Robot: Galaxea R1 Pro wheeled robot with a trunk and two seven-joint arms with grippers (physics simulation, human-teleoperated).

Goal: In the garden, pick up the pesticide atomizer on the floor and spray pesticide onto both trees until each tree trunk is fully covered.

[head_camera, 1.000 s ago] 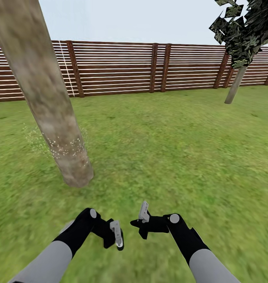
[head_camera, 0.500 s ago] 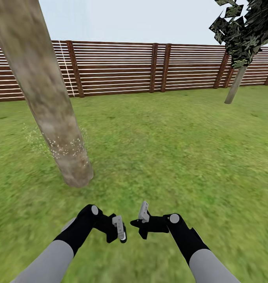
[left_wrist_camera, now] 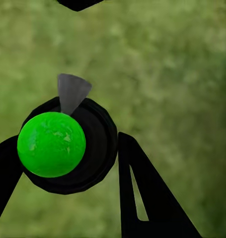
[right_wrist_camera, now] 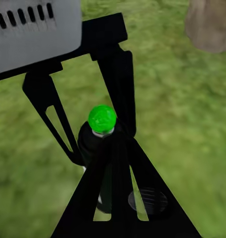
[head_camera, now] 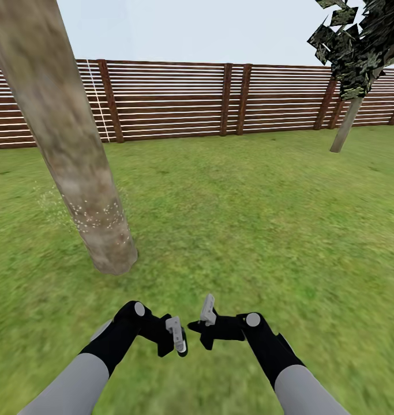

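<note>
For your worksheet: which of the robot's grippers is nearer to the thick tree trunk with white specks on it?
Left. The left gripper hangs low over the grass, nearest the tree trunk, on the trunk's side; the right gripper sits beside it, farther from the trunk's base.

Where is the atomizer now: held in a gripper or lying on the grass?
Held. The atomizer, with its green cap, sits between the two black fingers of the left gripper, with the grass behind it.

Nothing readable anywhere, no labels, brands or numbers, not on the atomizer (right_wrist_camera: 104,148) or the fence (head_camera: 220,101) either.
</note>
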